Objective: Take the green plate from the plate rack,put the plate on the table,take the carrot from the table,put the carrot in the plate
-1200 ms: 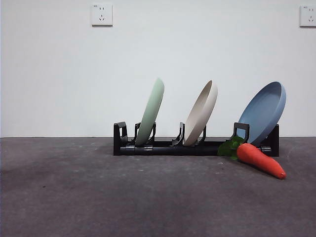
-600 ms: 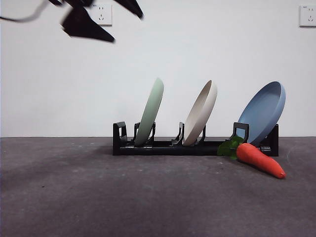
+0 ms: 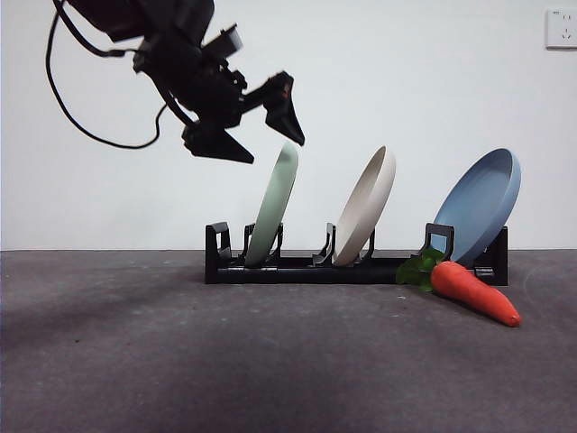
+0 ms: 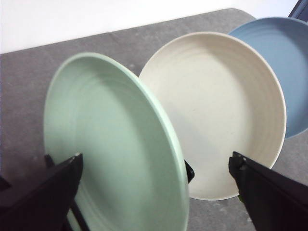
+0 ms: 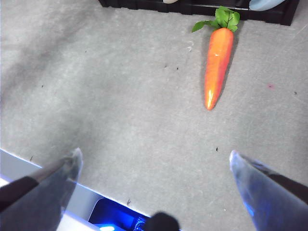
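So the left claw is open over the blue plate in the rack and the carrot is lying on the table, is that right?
Not quite: the left claw is open over the green plate, not the blue one, as the left wrist view shows. The carrot lies on the table.

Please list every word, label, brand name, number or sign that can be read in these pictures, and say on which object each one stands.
No text can be read in any view.
Wall socket: it bears a tiny mark, too small to read.
Green plate, cream plate, blue plate: no print shows.
Plate rack, carrot, left gripper: no label shows.
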